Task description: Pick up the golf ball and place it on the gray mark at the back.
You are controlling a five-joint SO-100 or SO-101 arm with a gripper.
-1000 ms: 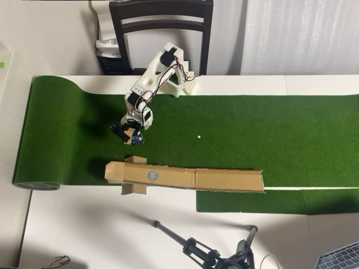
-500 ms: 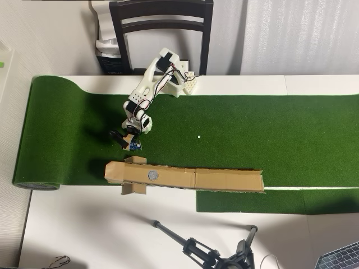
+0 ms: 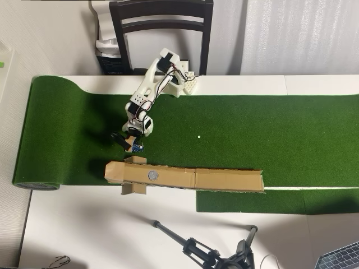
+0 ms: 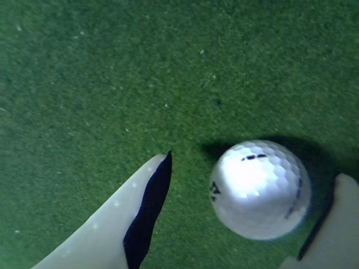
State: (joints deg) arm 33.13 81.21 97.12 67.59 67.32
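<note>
progress: early; the golf ball (image 4: 258, 189) lies on the green turf (image 3: 269, 134), not lifted, so the grasp, the carry and the set-down are all left, as i judge it
ball: in the wrist view it sits low and right of centre, on the turf between the two fingers; hidden under the arm in the overhead view
end effector (image 4: 249, 216): spread wide, holding nothing; the left finger (image 4: 134, 218) stands clear of the ball with turf showing between, the right finger (image 4: 342, 224) is just beside it, contact too close to tell
target: the gray mark (image 3: 152, 175) lies bare on the cardboard strip (image 3: 224, 180), near the end effector (image 3: 130, 143) in the overhead view
other: a tiny white dot (image 3: 198, 136) on the turf to the right
</note>
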